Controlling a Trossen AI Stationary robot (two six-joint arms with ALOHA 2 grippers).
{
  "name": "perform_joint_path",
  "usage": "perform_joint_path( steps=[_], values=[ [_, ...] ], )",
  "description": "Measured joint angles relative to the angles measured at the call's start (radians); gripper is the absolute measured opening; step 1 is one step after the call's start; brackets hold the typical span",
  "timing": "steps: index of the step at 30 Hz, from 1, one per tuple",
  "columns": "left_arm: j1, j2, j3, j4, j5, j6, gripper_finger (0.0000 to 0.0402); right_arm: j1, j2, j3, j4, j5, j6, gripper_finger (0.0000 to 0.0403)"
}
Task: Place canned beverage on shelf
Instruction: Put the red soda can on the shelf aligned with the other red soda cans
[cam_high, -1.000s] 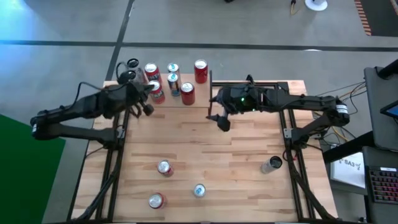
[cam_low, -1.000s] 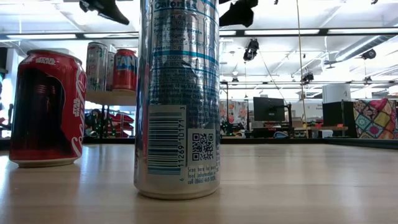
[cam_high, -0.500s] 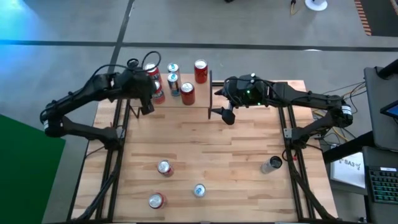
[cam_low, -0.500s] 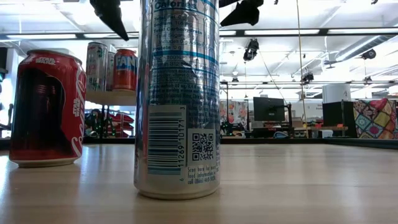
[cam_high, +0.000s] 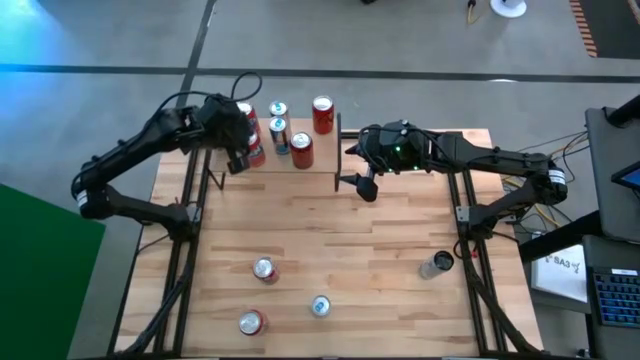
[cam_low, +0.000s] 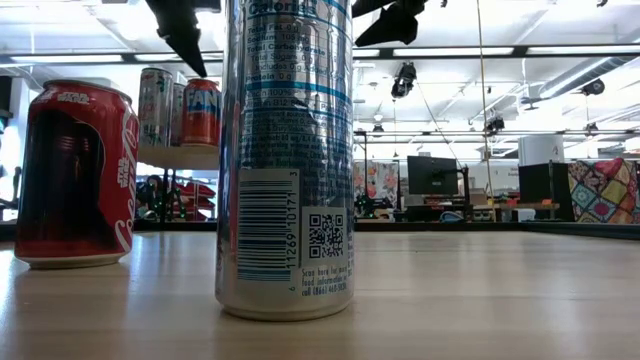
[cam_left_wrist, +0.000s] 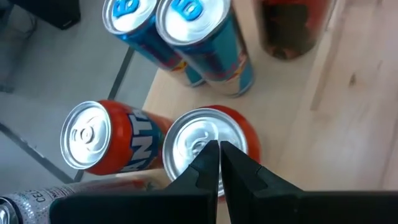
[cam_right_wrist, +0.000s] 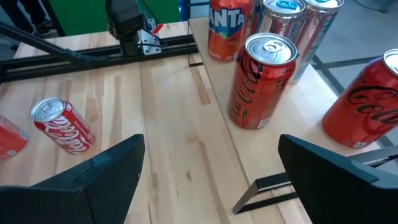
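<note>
Several cans already stand on the shelf (cam_high: 300, 160). Left pincer (cam_left_wrist: 219, 163) – fully closed, empty – hovers above them; right pincer (cam_high: 365, 187), wide open and empty, waits beside it. Four cans remain on the surface (cam_high: 380, 260), including two red cans (cam_high: 264, 269).

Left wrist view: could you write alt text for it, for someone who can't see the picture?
The left gripper, fingers shut together and empty, hovers just above the silver top of an orange can on the shelf. An orange Fanta can stands beside it, two blue cans stand beyond, and a dark red can stands farther off.
</note>
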Motion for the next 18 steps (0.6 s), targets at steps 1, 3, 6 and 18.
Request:
perform_joint_path(
  steps=[1, 3, 6, 18],
  values=[
    [0.006, 0.004, 0.0, 0.001, 0.0, -0.001, 0.0, 0.0, 0.0, 0.0, 0.001, 0.0, 0.0, 0.0359],
    [0.016, 0.016, 0.0, 0.001, 0.0, -0.001, 0.0, 0.0, 0.0, 0.0, 0.0, 0.0, 0.0, 0.0359],
    [0.021, 0.03, 0.0, 0.006, -0.001, -0.001, 0.0, 0.0, 0.0, 0.0, 0.0, 0.0, 0.002, 0.0359],
    [0.022, 0.043, 0.0, 0.005, -0.064, 0.012, 0.0, 0.0, 0.0, -0.005, 0.001, 0.0, 0.008, 0.0359]
  ],
)
